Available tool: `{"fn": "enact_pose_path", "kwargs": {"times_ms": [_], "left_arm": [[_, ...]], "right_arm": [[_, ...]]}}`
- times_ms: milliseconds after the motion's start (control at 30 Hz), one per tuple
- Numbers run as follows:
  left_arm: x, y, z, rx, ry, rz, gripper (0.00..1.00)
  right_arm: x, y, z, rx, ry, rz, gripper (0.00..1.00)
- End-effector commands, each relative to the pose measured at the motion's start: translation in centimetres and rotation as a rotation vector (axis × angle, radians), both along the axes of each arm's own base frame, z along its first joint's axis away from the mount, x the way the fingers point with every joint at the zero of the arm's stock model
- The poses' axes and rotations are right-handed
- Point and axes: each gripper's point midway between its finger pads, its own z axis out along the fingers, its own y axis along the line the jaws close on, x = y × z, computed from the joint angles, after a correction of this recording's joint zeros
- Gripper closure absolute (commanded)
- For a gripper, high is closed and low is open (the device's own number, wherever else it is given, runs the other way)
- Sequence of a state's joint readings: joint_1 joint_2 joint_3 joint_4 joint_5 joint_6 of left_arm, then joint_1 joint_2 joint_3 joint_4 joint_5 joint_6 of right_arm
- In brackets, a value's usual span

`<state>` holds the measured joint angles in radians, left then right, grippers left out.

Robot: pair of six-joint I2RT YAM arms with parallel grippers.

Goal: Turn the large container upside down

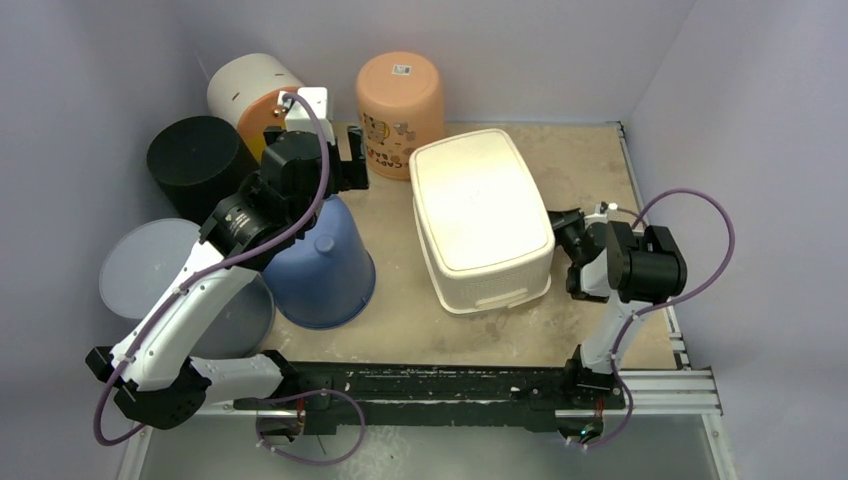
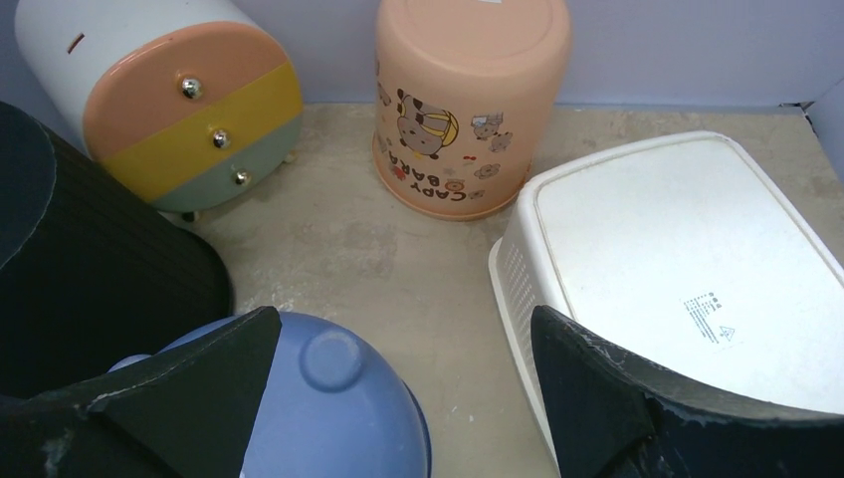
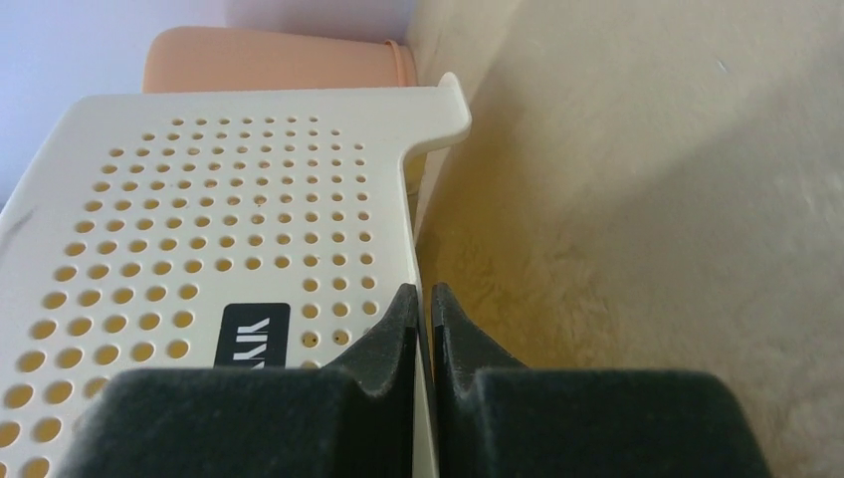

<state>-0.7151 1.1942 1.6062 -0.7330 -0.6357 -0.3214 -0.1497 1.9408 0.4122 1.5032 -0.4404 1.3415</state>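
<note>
The large white perforated container [image 1: 480, 215] lies bottom-up in the middle of the table; its flat base with a small label faces up in the left wrist view [image 2: 677, 259]. My right gripper [image 1: 562, 228] is at its right side, low by the table, shut on the thin edge of the container's rim [image 3: 423, 299]; the holed side wall [image 3: 199, 219] fills the left of that view. My left gripper [image 1: 350, 150] is open and empty [image 2: 403, 329], above the blue bucket, left of the container and apart from it.
An upturned blue bucket [image 1: 325, 265] stands under my left arm. A peach bucket [image 1: 400, 100], a white drum with coloured drawers [image 1: 250, 90] and a black bin crowd the back left; a translucent grey bin stands at the front left. Walls close the left, back and right.
</note>
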Motion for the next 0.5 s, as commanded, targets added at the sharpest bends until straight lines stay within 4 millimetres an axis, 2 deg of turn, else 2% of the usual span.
{"fn": "enact_pose_path", "kwargs": {"times_ms": [0,133,333,467], "left_arm": [[0.4,-0.2,0.6,-0.017,-0.036,0.007,0.07],[0.5,-0.4,0.4,-0.019,-0.035,0.002,0.07],[0.5,-0.4,0.3,-0.022,-0.033,-0.001,0.07],[0.4,-0.5,0.2,-0.025,-0.032,-0.002,0.07]], "right_arm": [[2.0,-1.7,1.9,-0.212,-0.041,-0.031,0.99],[2.4,-2.5,0.8,-0.299,0.028,-0.039,0.92],[2.4,-2.8,-0.4,-0.356,0.091,-0.023,0.69],[2.5,-3.3,-0.4,-0.402,0.109,-0.028,0.53]]}}
